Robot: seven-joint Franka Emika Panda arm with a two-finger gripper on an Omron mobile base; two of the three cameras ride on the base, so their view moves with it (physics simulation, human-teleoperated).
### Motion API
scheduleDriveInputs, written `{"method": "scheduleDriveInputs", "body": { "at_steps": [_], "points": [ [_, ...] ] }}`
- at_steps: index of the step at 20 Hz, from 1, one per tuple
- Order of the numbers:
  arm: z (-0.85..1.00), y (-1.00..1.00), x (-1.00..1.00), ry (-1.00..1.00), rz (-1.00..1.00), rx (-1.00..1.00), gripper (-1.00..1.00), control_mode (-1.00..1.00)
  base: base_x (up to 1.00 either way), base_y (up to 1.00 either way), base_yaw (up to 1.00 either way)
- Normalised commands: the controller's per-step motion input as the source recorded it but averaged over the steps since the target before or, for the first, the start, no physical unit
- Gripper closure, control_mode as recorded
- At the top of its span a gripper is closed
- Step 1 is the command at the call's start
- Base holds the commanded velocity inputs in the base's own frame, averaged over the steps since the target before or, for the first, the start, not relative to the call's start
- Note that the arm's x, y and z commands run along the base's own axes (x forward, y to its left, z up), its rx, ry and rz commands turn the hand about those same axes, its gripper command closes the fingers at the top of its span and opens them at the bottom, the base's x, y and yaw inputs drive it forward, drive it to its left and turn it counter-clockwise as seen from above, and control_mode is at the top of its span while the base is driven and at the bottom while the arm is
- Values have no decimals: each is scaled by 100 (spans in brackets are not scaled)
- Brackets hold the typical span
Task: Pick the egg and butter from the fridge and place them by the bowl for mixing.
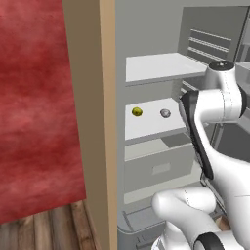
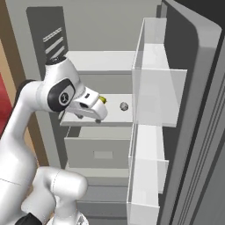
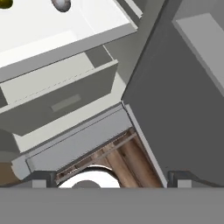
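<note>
The fridge (image 1: 146,29) stands open, with white shelves inside. On its middle shelf (image 1: 146,128) lies the egg (image 1: 137,112), a tiny grey ball, also seen as the egg (image 2: 102,99) and the egg (image 3: 4,3). My gripper (image 2: 88,117) hangs open and empty just in front of that shelf's edge, not touching the egg. In the hand view the gripper (image 3: 111,180) points down past the shelf toward the drawer. The bowl is out of view.
The yellow butter lies on the same shelf left of the egg. A grey drawer (image 2: 99,154) sits under the shelf. The open fridge door (image 2: 193,110) with clear racks (image 2: 154,101) stands at the right. A tan surround (image 1: 90,122) and red wall (image 1: 34,97) are left.
</note>
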Motion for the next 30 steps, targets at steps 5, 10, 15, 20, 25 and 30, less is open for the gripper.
{"method": "scheduleDriveInputs", "body": {
  "at_steps": [5,10,15,20,25,30],
  "points": [
    [-5,0,36,-5,0,0,-100,-100,0,0,0],
    [-15,0,45,0,13,0,-100,-100,0,0,0],
    [-17,-1,27,0,25,0,-100,-100,0,0,0],
    [-5,-3,3,0,11,0,-100,-100,0,0,0],
    [0,-12,20,0,1,0,-100,-100,0,0,0],
    [-3,-16,47,0,0,0,-100,-100,0,0,0]
  ]
}}
